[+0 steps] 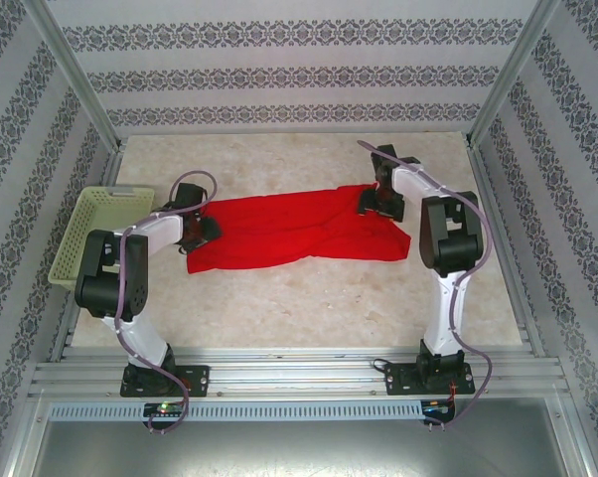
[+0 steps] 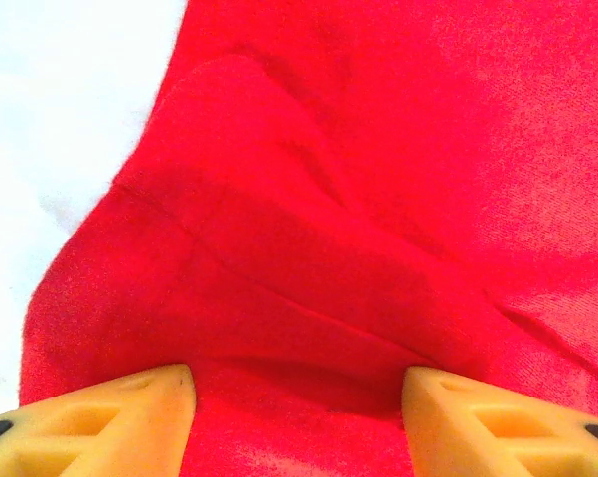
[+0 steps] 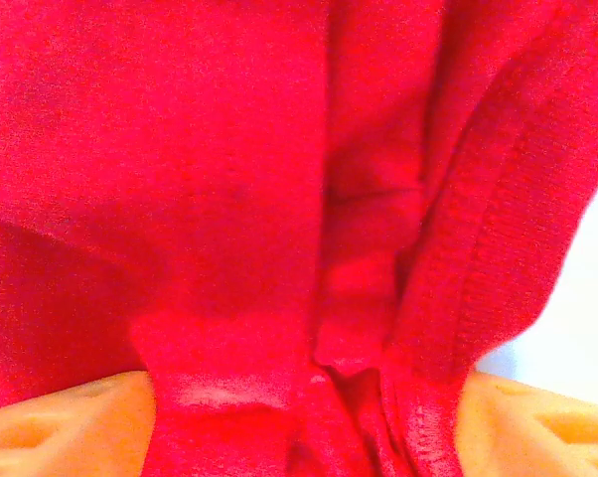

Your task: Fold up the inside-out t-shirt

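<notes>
The inside-out t-shirt [image 1: 299, 227], plain bright red, lies spread in a crumpled band across the middle of the table. My left gripper [image 1: 202, 231] is down at its left end. In the left wrist view that gripper [image 2: 299, 397] is open, its yellow fingers [image 2: 130, 417] wide apart over a raised fold of the shirt [image 2: 359, 199]. My right gripper [image 1: 376, 206] rests on the shirt's upper right end. In the right wrist view that gripper [image 3: 304, 417] is open, with bunched cloth and a stitched hem [image 3: 478, 248] filling the gap between its fingers [image 3: 518, 427].
A pale green basket [image 1: 95, 234] sits tilted at the table's left edge, close behind my left arm. Patterned walls and metal frame posts close in the table on three sides. Bare pale tabletop [image 1: 309, 298] lies in front of the shirt.
</notes>
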Tool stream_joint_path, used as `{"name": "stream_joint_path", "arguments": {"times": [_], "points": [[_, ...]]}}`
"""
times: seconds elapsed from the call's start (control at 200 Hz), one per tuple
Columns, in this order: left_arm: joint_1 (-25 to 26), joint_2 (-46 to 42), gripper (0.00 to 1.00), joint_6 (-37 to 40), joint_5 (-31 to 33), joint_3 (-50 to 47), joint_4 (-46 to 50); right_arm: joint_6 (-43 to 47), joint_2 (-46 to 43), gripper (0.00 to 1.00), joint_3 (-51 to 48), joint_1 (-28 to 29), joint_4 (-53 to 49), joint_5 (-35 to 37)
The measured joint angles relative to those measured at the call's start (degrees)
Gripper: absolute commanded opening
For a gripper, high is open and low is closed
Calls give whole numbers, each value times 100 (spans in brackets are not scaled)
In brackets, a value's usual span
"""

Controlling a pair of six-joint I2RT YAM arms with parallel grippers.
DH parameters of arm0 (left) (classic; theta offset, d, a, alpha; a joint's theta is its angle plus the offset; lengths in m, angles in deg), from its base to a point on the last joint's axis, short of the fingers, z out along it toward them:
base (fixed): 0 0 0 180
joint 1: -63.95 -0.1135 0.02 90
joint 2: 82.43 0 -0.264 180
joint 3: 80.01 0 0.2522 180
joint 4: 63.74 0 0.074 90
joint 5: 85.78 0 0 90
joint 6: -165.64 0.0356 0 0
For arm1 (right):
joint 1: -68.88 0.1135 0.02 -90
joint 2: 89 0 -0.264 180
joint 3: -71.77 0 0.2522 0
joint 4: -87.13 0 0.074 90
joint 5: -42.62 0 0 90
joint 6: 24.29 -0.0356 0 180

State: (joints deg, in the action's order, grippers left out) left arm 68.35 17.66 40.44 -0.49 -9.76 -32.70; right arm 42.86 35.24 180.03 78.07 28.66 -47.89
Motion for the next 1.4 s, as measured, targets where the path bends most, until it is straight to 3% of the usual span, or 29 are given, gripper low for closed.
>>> {"name": "stream_joint_path", "arguments": {"times": [0.315,0.49,0.61,0.829,0.899,1.129,1.399], "points": [[0,-238,59,-22,7,-387,-380,55,74,15,79,291,-4,-247],[11,-450,59,-39,17,-662,-505,-33,-472,0,-686,264,273,79],[216,-645,59,-129,-59,-920,-656,-31,-1038,0,-1250,140,140,522],[1563,-911,60,-435,-177,-1086,-566,142,-1797,0,-1346,-11,-195,1836],[1777,-1067,62,-507,-247,-1106,-415,225,-1965,0,-1307,-20,-358,2186],[1537,-1956,60,-555,4,-1139,-92,614,-2153,0,-960,479,-831,3241],[1246,-1545,48,-474,-424,-1255,-275,826,-2024,0,-15,1803,-1585,3724]]}}
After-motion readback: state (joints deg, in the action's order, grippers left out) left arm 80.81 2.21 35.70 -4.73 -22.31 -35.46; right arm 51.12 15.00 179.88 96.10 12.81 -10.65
